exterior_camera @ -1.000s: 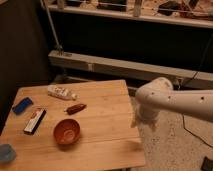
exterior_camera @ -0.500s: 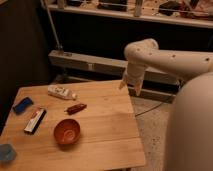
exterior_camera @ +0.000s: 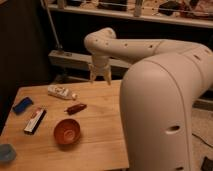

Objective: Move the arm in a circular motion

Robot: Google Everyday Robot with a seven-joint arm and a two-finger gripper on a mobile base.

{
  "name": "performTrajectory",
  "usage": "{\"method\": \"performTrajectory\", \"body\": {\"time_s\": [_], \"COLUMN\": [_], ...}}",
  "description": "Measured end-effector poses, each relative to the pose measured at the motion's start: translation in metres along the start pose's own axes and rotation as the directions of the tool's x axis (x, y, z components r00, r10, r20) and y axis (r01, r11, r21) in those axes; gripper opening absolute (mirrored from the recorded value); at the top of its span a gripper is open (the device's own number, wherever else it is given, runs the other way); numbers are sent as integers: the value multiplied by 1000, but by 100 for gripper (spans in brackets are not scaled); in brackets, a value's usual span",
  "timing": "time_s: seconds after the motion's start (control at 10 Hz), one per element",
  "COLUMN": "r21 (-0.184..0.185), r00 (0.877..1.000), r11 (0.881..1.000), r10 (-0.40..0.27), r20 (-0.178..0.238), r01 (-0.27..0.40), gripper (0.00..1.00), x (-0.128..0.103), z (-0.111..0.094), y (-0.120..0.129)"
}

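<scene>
The off-white arm (exterior_camera: 160, 95) fills the right half of the camera view, its thick near segment standing in front and a thinner segment running up and left to a rounded joint (exterior_camera: 100, 42). From that joint the gripper (exterior_camera: 100, 80) hangs downward over the far edge of the wooden table (exterior_camera: 100, 130). Its two short fingers (exterior_camera: 93, 77) point down with a wide gap between them and hold nothing.
On the table lie a white bottle (exterior_camera: 61, 92), a small brown-red packet (exterior_camera: 76, 108), an orange bowl (exterior_camera: 67, 131), a black-and-white flat box (exterior_camera: 34, 120), a blue sponge (exterior_camera: 22, 105) and a blue-grey object (exterior_camera: 7, 152). A dark railing and shelves stand behind.
The arm has swung from the table's right side up and leftward; the gripper now hangs over the table's far edge, and the near segment looms much larger.
</scene>
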Motion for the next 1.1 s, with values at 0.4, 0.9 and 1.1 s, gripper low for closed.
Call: {"method": "performTrajectory", "body": {"time_s": [0.4,0.9,1.1], "r21": [25,60,28], "r00": [957,920,938], "r11": [957,921,946], "r10": [-288,-377,-317], "r20": [23,-112,-141], "r01": [288,385,324], "gripper": [65,65,65], "x": [65,220,254], "z": [-9,25,36], "y": [75,27,3]}}
